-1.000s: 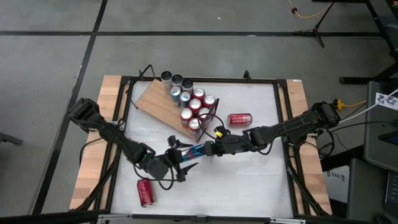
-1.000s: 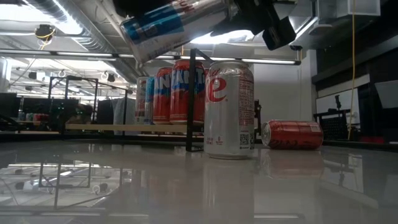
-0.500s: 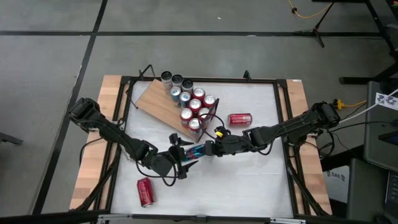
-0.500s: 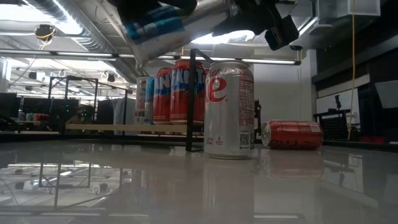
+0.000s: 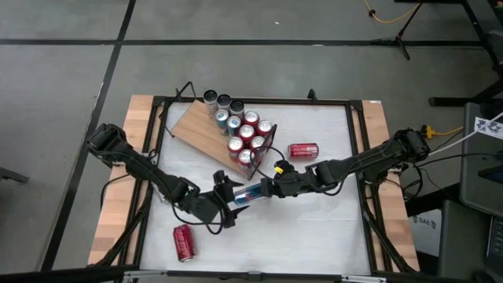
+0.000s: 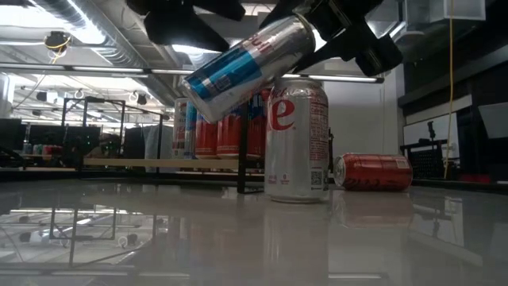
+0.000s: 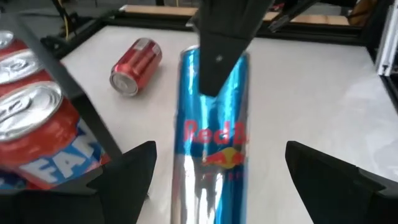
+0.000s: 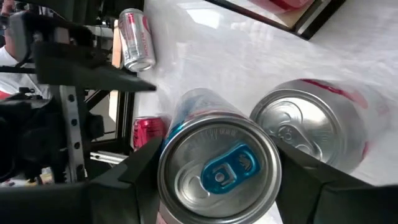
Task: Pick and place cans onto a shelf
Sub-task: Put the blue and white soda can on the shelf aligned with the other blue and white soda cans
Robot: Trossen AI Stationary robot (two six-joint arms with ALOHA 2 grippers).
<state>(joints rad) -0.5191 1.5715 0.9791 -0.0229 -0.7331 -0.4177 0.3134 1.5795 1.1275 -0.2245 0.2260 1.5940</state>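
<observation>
I am holding a slim blue-and-silver can (image 5: 247,192) in the air above the middle of the desk (image 5: 314,228). My right end effector (image 5: 271,189) grips it near its top end, and the can is tilted, almost lying flat. My left end effector (image 5: 229,206) faces it from the other side with its fingers spread wide on either side of the can's lower end, not touching it.

This looks like a handover. To do it well, I think the left fingers should close squarely on the can's body before the right ones let go, and the can should then be stood upright before it goes to the shelf (image 5: 206,130).

The shelf, a wooden board at the far left of the desk, already carries a cluster of cans (image 5: 245,135). A silver can (image 6: 295,141) stands just beside its black frame. One red can (image 5: 303,150) lies on its side nearby, another (image 5: 182,242) near the front left.

The desk is white and glossy, with wooden side strips. Beyond it are a grey floor and a dim workshop.
</observation>
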